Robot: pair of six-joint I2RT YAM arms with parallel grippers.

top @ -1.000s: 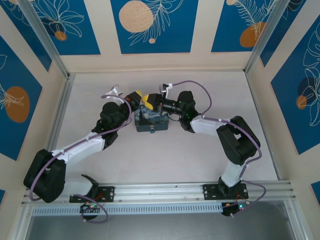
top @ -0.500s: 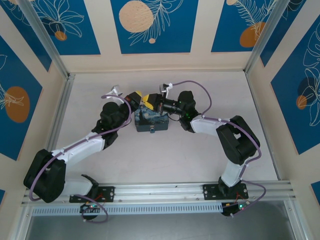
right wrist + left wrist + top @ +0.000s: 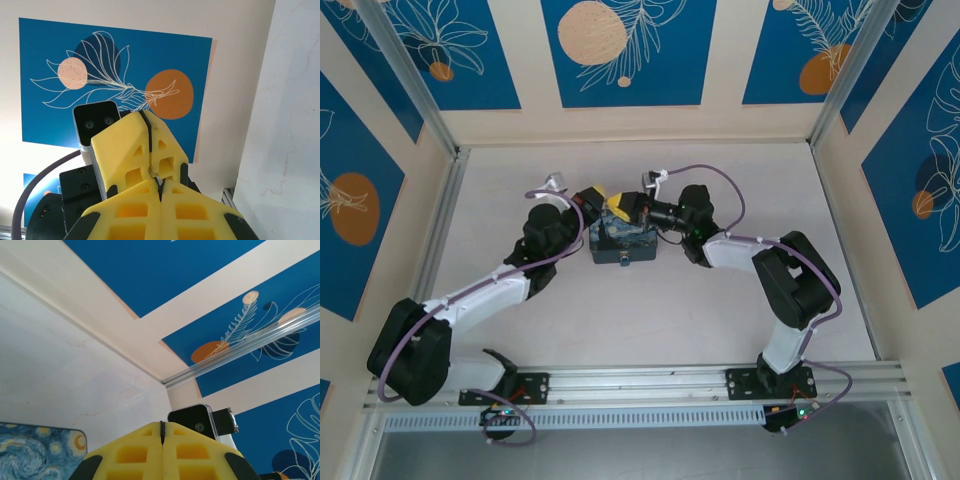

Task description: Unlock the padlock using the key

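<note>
Right wrist view, nearest first: right gripper (image 3: 160, 189) is pressed together, tip to tip with the left gripper (image 3: 151, 166), which is also pressed together. At the meeting point sits what is likely the key (image 3: 155, 177), a tiny, thin, grey metal sliver, presumably being handed from one gripper to the other. Which gripper pinches it, cannot tell. Both tips meet above the far edge of the painted box (image 3: 623, 246). The padlock cannot be made out.

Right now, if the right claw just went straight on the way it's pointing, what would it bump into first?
Most likely the left claw. In the right wrist view, the right claw points right at its yellow fingers, tip almost against tip, though depth is hard to judge.
</note>
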